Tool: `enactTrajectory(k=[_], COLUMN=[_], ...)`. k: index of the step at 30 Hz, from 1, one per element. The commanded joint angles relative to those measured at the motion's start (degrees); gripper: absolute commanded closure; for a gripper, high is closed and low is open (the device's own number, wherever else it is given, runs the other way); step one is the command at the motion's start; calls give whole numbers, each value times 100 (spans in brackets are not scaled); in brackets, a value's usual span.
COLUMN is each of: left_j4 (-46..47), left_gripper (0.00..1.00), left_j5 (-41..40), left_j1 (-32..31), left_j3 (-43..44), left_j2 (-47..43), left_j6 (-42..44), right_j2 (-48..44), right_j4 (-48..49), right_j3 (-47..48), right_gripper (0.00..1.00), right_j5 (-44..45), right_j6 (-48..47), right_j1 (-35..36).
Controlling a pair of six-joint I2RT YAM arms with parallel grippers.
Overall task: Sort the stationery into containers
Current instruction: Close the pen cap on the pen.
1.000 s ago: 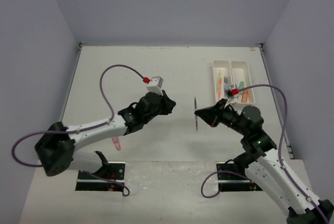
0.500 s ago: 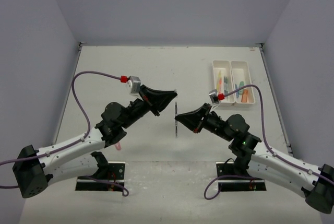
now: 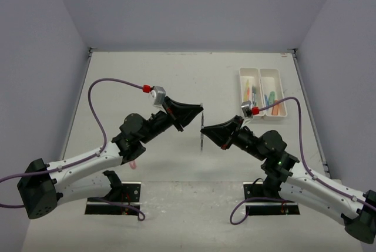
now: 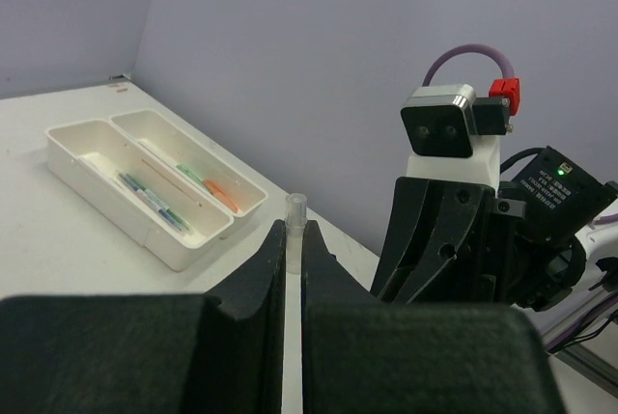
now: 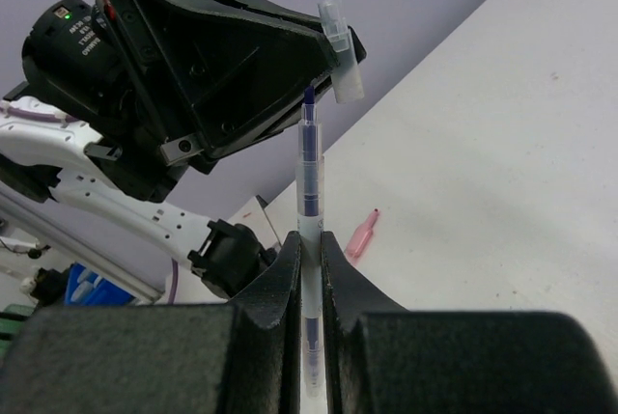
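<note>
Left jaws: gripping translucent plastic pen cap [image 5: 340, 52].
Right jaws: gripping clear-barrelled blue pen [image 5: 309, 192], axis across jaws.
Your cue: cap just beside pen tip, off-axis.

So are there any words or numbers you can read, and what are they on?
The right arm's label, left wrist view: white print, too small to read.
The left arm's label, right wrist view: white print, too blurred to read.
Nothing else shows any writing.
</note>
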Motion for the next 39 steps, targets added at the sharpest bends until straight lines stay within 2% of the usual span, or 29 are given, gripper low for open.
enactTrajectory(k=[1,8,33,39], left_j4=[384,181,445,465], left_gripper=[100,100,100,100], left_j5=[76,-22,327,127], left_j1=[6,6,6,6], left_j3=[258,390,212,103], left_j2=[-9,-107,51,-13], left_j6=[11,63,-217,-217], right_j2=[-3,58,75,15], right_j4=[-135,-183,-500,-569], right_j3=[276,189,629,687], right_gripper=[100,100,100,100], right_j5=[224,272,437,371], right_j6=[-174,-130,-341,-359], right_j1=[30,30,30,33])
